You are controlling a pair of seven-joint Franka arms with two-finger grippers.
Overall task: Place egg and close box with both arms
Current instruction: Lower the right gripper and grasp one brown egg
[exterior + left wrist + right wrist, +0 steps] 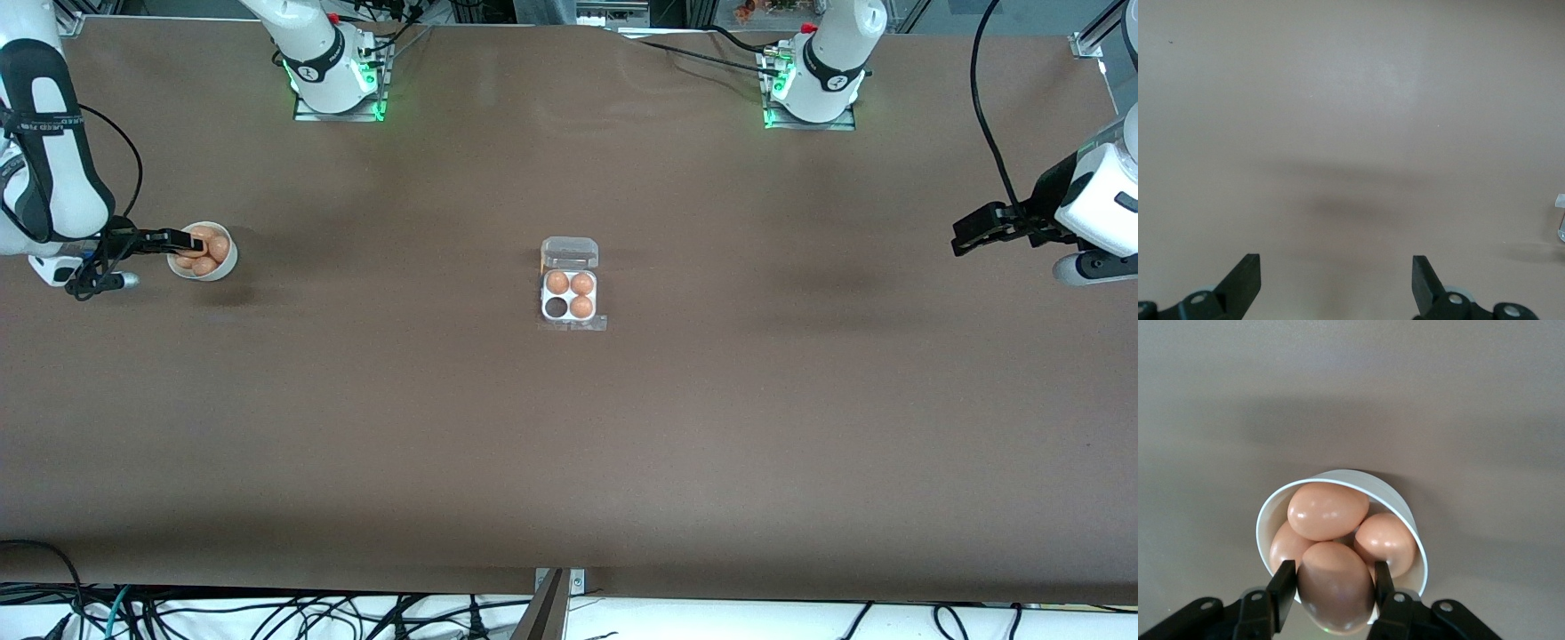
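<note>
At nine o'clock on the table (569,462): right claw (186,241) over the white bowl (222,264), fingers (1287,587) clamped on the egg (1335,587) by its sides, more eggs heaped underneath and touching it. Bowl rim close around the fingers, little slack there. Wide bare brown table from the bowl across to the centre. At the centre: the box (570,296), clear lid (569,252) folded back toward twelve o'clock, three eggs seated, one cell (556,308) dark and unfilled at the tray's seven o'clock corner, front tab at six o'clock. Open table again toward three o'clock. There: left claw (962,238) hanging over bare table near that edge, spread wide, gripping nothing, waiting.
</note>
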